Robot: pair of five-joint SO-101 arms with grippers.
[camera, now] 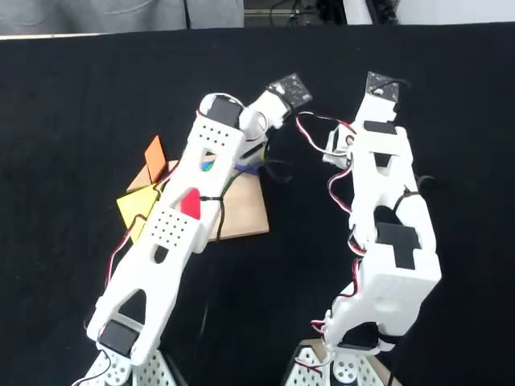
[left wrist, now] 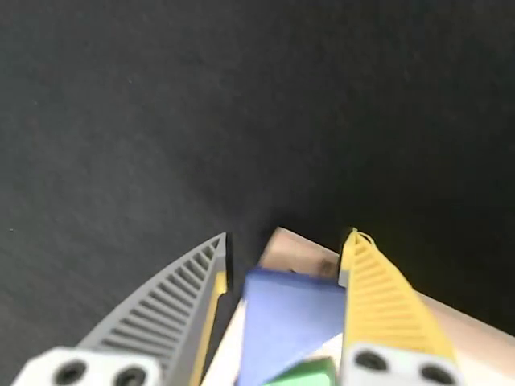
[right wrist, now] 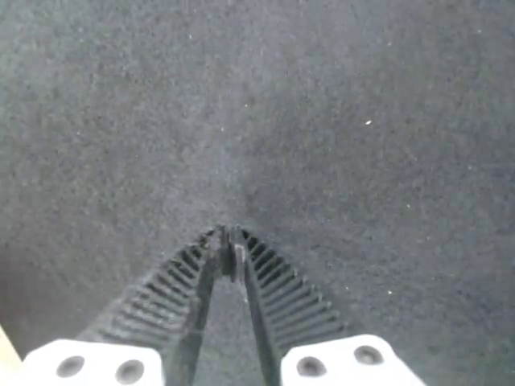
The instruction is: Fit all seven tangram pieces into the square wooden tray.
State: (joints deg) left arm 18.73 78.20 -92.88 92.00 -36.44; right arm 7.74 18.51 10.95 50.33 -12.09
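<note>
L gripper [left wrist: 288, 240] has its jaws fairly wide, straddling a flat blue wooden tangram piece [left wrist: 290, 310] at a corner of the square pale-wood tray [left wrist: 299, 248]. It doesn't look clamped yet. A green piece [left wrist: 310, 371] lies just beside the blue one. R gripper [right wrist: 229, 239] is pinched closed w/ nothing in it, over the black table cloth [right wrist: 362, 121]. An orange piece [camera: 154, 149] and a yellow triangle [camera: 135, 206] sit at the tray's side away from the R arm; can't tell if they're seated. Pieces prob. light, rigid, thin and smooth, so apt to slip or pivot. Best grip is across opposite straight edges, near the middle.

Likely a lab — black-draped table [camera: 72, 104], robot arms [camera: 173, 233]
</note>
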